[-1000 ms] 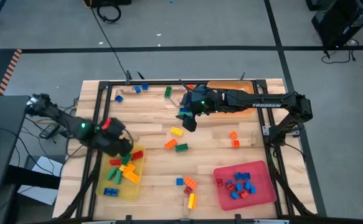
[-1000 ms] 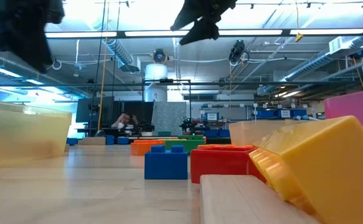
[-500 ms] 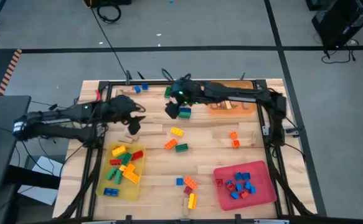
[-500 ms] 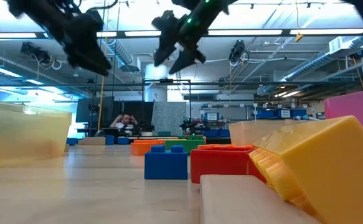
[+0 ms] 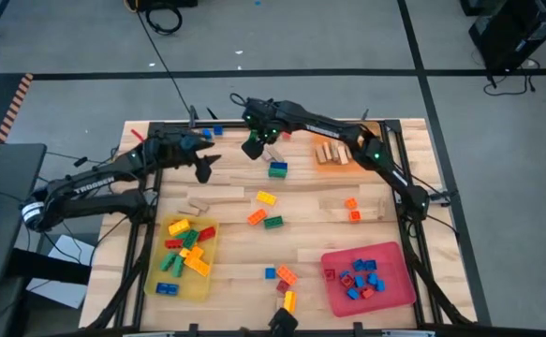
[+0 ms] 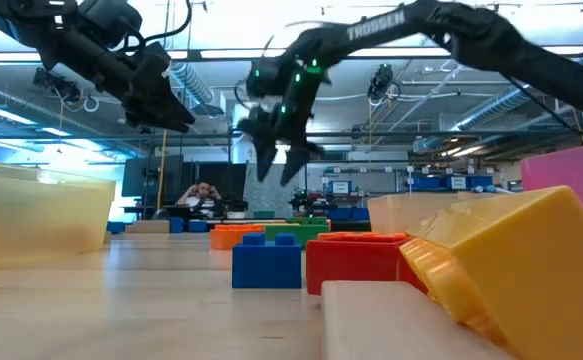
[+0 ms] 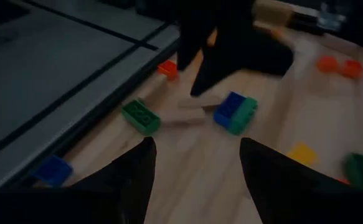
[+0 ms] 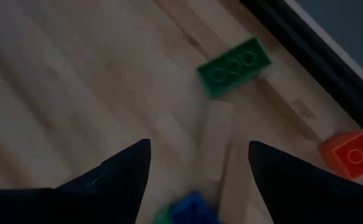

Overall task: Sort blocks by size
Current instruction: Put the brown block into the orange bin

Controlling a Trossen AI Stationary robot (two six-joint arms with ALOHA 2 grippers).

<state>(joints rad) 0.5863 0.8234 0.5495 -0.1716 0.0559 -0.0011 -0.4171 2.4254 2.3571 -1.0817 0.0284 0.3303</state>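
Clearly the right gripper (image 5: 254,147) hovers with open jaws beside the green block (image 8: 234,66) at the table's (image 5: 319,234) far edge; a tan wooden piece (image 8: 215,140) lies next to it. Centre over one piece before closing. The left gripper (image 5: 202,167), jaws open, waits nearby.

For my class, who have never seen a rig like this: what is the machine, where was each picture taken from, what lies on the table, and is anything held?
Two dark robot arms work at a wooden table. One camera looks straight down, one sits at tabletop height, one rides each wrist. Loose toy blocks lie scattered; a yellow tray and a red tray already hold some. The left gripper and right gripper hover open over the far edge, holding nothing. The right one looks down on a green block and wooden pieces.
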